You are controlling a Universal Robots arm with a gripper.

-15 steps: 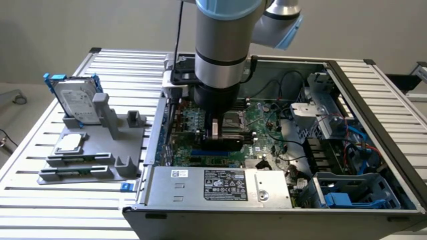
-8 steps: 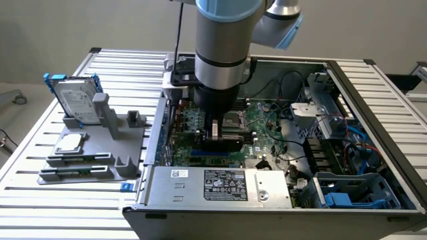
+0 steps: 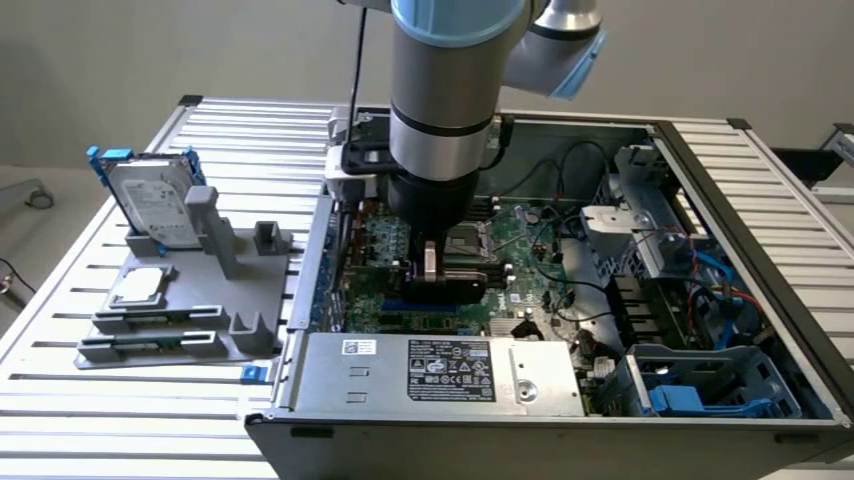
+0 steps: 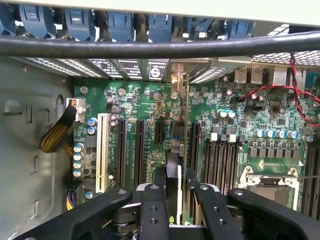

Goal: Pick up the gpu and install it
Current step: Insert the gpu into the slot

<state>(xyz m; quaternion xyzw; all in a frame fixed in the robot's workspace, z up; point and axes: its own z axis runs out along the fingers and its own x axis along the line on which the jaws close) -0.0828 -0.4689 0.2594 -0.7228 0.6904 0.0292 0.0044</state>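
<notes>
On the slatted metal table [image 3: 120, 400] before a grey wall [image 3: 134, 50], the gripper [image 4: 176, 187] grips the gpu [image 4: 177, 142] upright inside the open computer case [image 3: 767, 250].

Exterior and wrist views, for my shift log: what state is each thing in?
computer case: open, insides exposed.
gpu: on edge between the jaws at the motherboard slots, seating unclear.
jaws: shut on the gpu.
hard drive: upright on the stand.
processor chip: flat on the stand.

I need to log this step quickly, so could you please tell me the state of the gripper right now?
Gripper: closed on the gpu, which is held edge-on over the motherboard.
</notes>
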